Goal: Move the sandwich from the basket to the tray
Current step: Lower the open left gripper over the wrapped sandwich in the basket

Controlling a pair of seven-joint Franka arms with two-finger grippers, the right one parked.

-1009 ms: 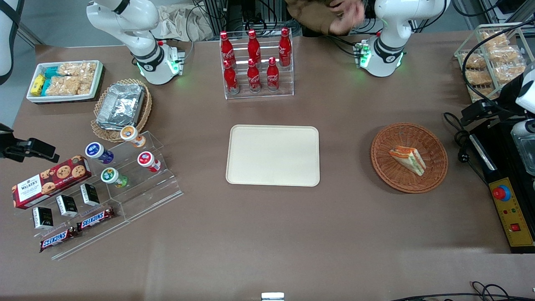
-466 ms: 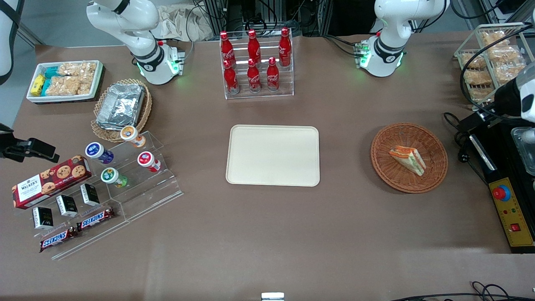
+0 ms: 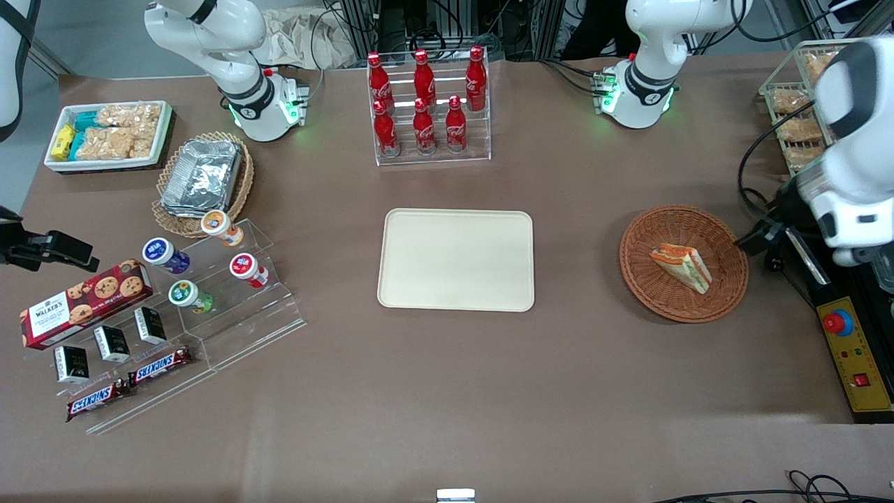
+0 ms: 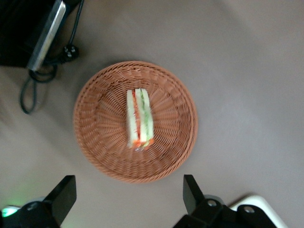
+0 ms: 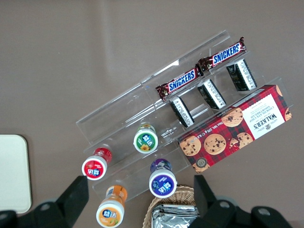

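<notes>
The sandwich (image 3: 681, 267) lies on its side in the middle of the reddish-brown wicker basket (image 3: 726, 293), its orange, red and green filling layers showing between white bread. The basket sits on the brown table (image 3: 447, 391) toward the working arm's end, well apart from the cream tray (image 3: 455, 260), which rests flat and bare at the centre of the table, nearer the front camera than the rack of red cola bottles (image 3: 426, 98). In the left wrist view the sandwich (image 4: 139, 118) rests inside the woven bowl (image 4: 95, 142) with the gripper (image 4: 128, 199) hovering above the basket's rim, its two dark fingers (image 4: 64, 192) spread wide apart and holding nothing. In the front view the gripper (image 3: 758, 237) hangs over the basket's edge, just beside the black control box (image 3: 848, 349)
</notes>
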